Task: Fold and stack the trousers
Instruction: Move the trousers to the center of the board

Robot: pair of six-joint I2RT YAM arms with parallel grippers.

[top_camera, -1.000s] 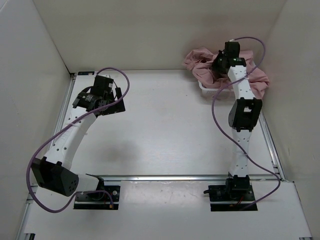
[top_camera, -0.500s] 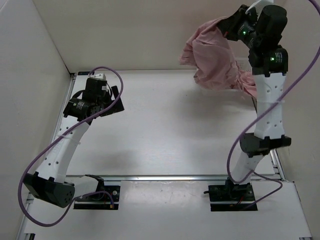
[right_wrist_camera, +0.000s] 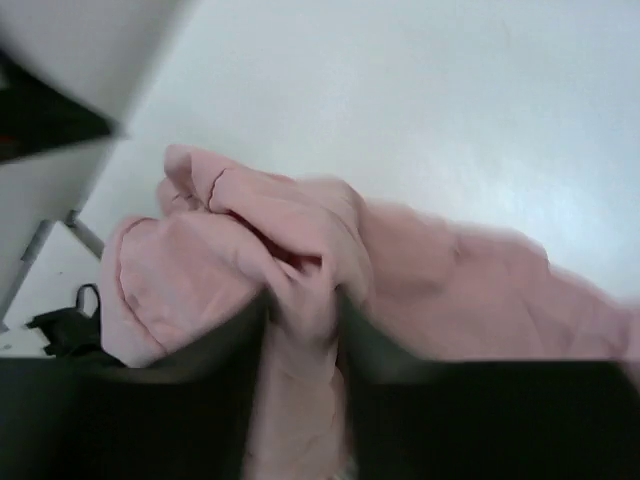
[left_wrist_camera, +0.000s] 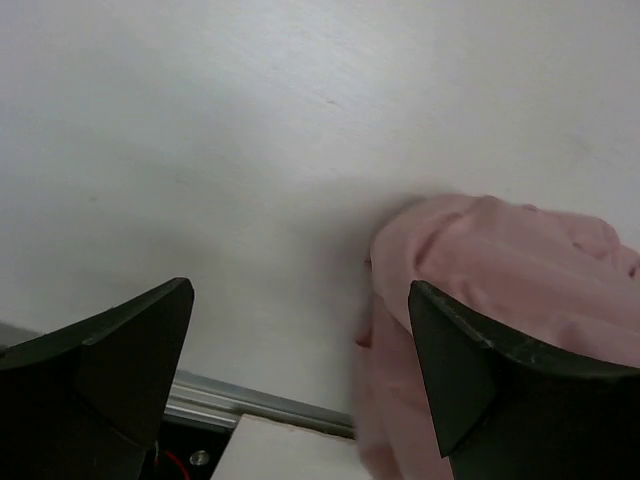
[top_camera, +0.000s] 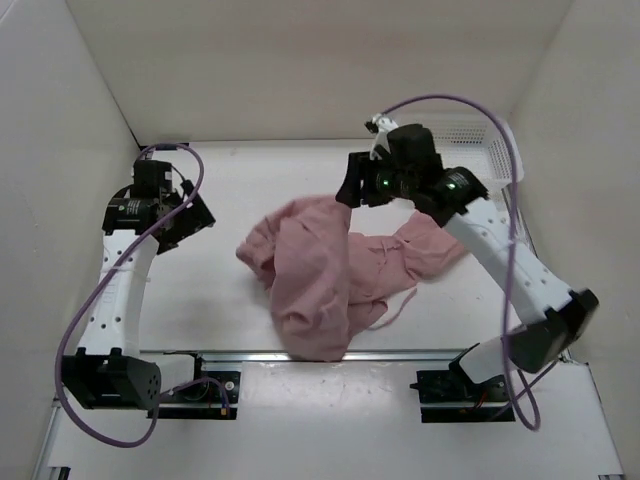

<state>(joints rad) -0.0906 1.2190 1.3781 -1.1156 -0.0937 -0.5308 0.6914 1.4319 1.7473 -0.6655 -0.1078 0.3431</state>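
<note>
The right claw (top_camera: 352, 190) hangs over the middle of the white desk (top_camera: 270, 170). The one pair of trousers (top_camera: 312, 280) is bunched between its blurred fingers; whether it pinches them I cannot tell. The cloth sprawls from it toward the near edge. The left claw (left_wrist_camera: 300, 290), spread wide and empty, hovers just left of it. One white basket (top_camera: 497, 150) sits at the far right, and pale walls close in three sides.

This is a robotics lab test cell. A bare white table (top_camera: 300, 180) is boxed in by plain white panels (top_camera: 300, 70) and edged with aluminium rails (top_camera: 330, 354). Two white robot arms (top_camera: 125, 290) are bolted at its near edge, trailing purple cables (top_camera: 75, 320). A white mesh basket (top_camera: 495, 150) sits in the far right corner.
</note>
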